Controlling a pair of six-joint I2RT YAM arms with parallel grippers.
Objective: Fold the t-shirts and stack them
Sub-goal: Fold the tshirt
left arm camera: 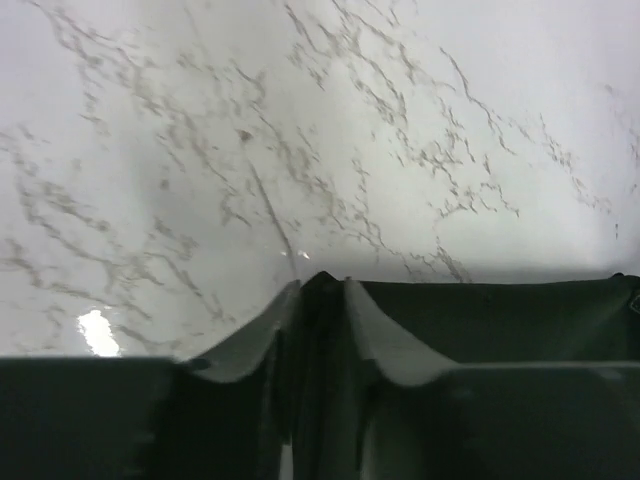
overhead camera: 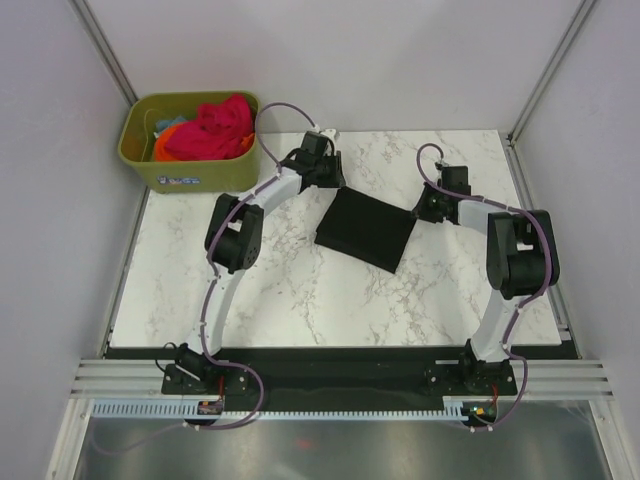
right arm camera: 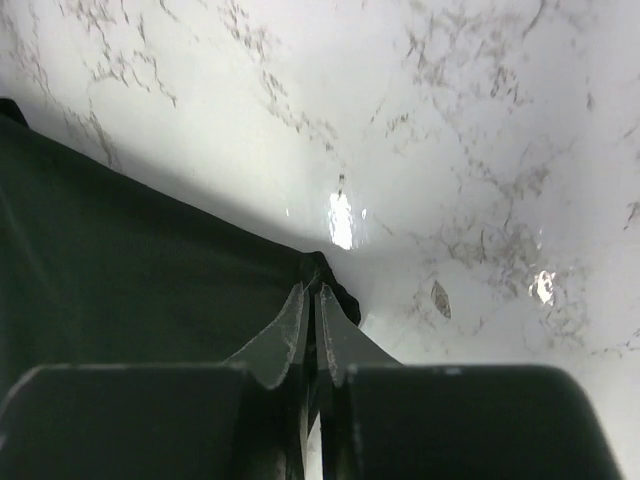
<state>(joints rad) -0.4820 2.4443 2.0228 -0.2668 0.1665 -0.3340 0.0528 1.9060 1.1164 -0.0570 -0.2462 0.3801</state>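
A black t-shirt [overhead camera: 365, 232] lies folded into a flat rectangle on the marble table [overhead camera: 280, 290]. My left gripper [overhead camera: 333, 188] is at its far left corner. In the left wrist view the left gripper [left arm camera: 320, 285] is open a little, with a peak of the black cloth [left arm camera: 500, 320] standing in the gap. My right gripper [overhead camera: 421, 209] is at the shirt's right corner. In the right wrist view the right gripper [right arm camera: 311, 290] is pinched shut on the corner of the black t-shirt [right arm camera: 120, 250]. A bright pink-red t-shirt [overhead camera: 215, 130] and an orange one [overhead camera: 165, 147] are bunched in the bin.
The olive-green bin [overhead camera: 180, 180] stands on the table's far left corner, close to the left arm's wrist. Grey walls enclose the table on three sides. Both arm bases sit on the black strip [overhead camera: 340, 365] at the near edge.
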